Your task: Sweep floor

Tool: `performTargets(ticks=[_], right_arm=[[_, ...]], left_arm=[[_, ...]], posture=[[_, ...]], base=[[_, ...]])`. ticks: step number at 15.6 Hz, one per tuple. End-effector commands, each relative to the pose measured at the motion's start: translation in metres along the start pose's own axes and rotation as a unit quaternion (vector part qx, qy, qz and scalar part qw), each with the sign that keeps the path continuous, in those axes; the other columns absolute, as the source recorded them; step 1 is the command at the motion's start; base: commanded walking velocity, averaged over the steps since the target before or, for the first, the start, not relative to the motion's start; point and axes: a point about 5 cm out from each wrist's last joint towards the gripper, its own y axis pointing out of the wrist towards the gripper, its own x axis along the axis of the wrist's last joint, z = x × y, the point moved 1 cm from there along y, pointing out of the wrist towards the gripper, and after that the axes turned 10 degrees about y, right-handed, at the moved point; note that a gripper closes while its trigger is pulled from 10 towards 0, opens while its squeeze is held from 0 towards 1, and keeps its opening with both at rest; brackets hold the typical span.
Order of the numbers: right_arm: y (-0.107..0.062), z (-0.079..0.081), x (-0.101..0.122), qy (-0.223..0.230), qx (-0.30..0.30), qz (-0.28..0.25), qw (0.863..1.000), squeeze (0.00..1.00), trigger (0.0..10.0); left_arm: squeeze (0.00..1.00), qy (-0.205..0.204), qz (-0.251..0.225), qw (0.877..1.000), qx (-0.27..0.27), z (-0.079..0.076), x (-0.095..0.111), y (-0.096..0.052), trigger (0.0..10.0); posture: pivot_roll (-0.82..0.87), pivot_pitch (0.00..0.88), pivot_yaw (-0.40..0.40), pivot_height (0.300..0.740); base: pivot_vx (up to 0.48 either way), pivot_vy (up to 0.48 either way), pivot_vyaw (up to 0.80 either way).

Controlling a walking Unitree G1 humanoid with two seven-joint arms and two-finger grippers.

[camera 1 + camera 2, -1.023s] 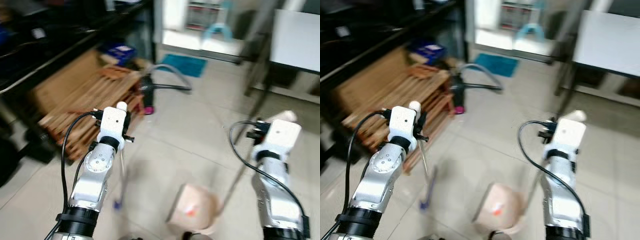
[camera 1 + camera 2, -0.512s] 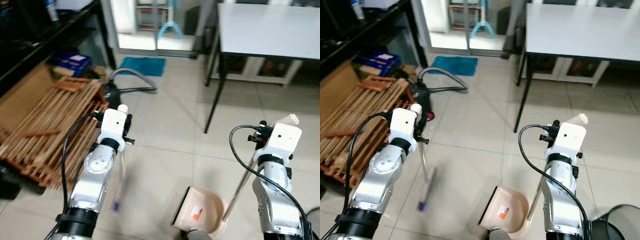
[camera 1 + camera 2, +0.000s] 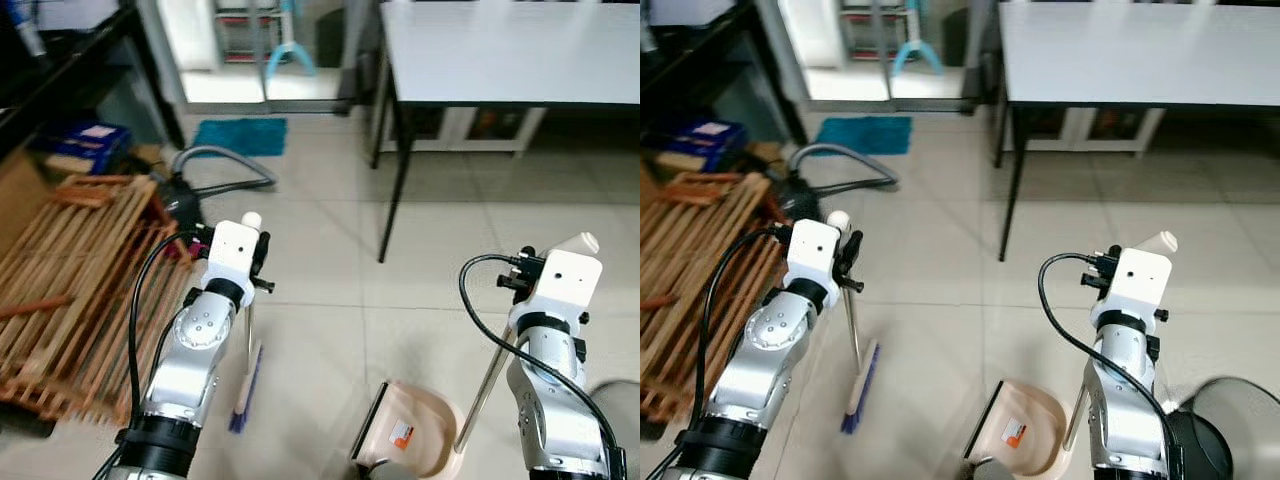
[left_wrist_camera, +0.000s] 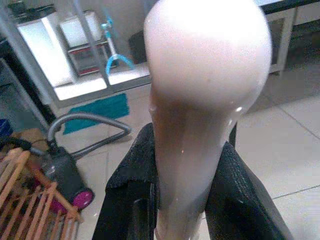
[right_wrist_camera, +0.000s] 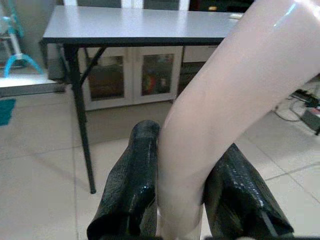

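My left gripper (image 4: 186,167) is shut on the pale rounded top of the broom handle (image 3: 250,222), its black fingers (image 4: 131,180) pressed to both sides. The thin shaft runs down to the blue-bristled broom head (image 3: 245,380), which rests on the tiled floor in front of me on the left. My right gripper (image 5: 182,170) is shut on the pale dustpan handle (image 3: 578,244). Its metal shaft slants down to the beige dustpan (image 3: 412,442), which stands on the floor between my arms, with an orange label inside.
Wooden slatted racks (image 3: 70,280) lie on the left, with a vacuum cleaner (image 3: 180,200), its grey hose and a teal mat (image 3: 238,135) beyond. A grey table (image 3: 500,50) with a black leg (image 3: 390,180) stands ahead to the right. A dark round bin (image 3: 1230,420) sits at bottom right.
The camera has turned to the right, so the racks slid left and the table came into view. Both arms keep their hold and pose; the broom head now looks sharp instead of blurred.
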Motion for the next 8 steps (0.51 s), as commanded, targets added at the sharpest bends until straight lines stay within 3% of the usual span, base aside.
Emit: performTargets(ticks=[1, 4, 8], right_arm=[[0.0019, 0.0015, 0.0106, 0.001, -0.002, -0.021, 1.0, 0.0, 10.0], [0.005, 0.0101, 0.018, 0.021, 0.014, -0.032, 0.999, 0.0, 10.0], [0.0086, 0.0079, 0.0192, 0.007, 0.013, -0.036, 0.999, 0.0, 10.0]], left_arm=[[0.0, 0.008, -0.013, 1.0, 0.01, 0.0036, 0.0043, 0.0011, 10.0], [0.0, 0.002, -0.02, 1.0, 0.023, 0.0081, 0.0073, 0.0023, 10.0], [0.0, 0.0, -0.02, 0.999, 0.026, 0.01, 0.0071, 0.0015, 10.0]], posture=[[-0.03, 0.0, 0.065, 0.74], [-0.03, 0.0, 0.061, 0.74], [-0.03, 0.0, 0.06, 0.74]], base=[[0.0, 0.0, -0.8], [0.0, 0.0, -0.8], [0.0, 0.0, -0.8]])
